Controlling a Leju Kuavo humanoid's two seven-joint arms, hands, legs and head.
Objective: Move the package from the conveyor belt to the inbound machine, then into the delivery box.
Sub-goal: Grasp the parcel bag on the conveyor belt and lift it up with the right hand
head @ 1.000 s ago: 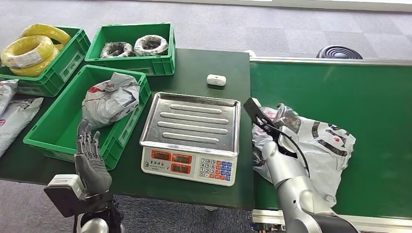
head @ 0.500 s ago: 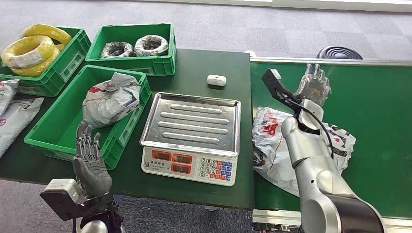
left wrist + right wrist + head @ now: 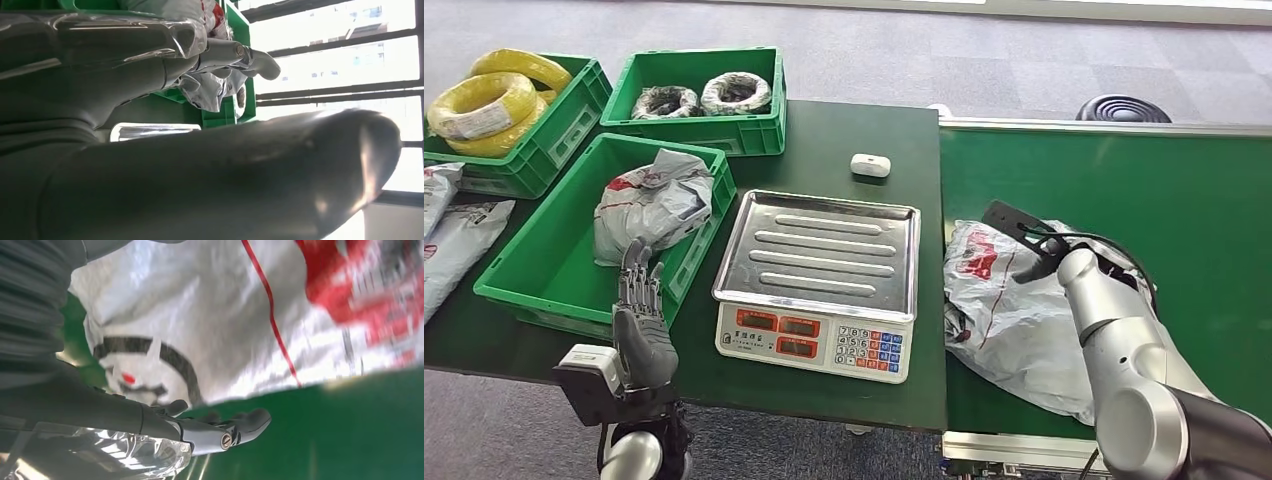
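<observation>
A white plastic-wrapped package (image 3: 1014,310) with red and black print lies on the green conveyor belt (image 3: 1144,180), at about 4 o'clock in the head view. The right hand (image 3: 220,432) moves open above the package's far side; its fingers do not grip the wrapping.

At 9 o'clock, a green delivery box (image 3: 544,270) holds a crumpled grey-white parcel (image 3: 649,205). The left hand (image 3: 642,320) stands upright just in front of this box, fingers straight and apart, holding nothing.

At 11 o'clock, a green crate (image 3: 714,125) contains two dark wire coils (image 3: 699,97); at 10 o'clock, another crate (image 3: 544,140) holds yellow coils (image 3: 489,105).

The dark green counter (image 3: 844,130) carries a weighing scale (image 3: 819,285) with a steel tray at centre, and a small white device (image 3: 869,165) toward 12 o'clock. Grey floor (image 3: 984,60) lies beyond.
</observation>
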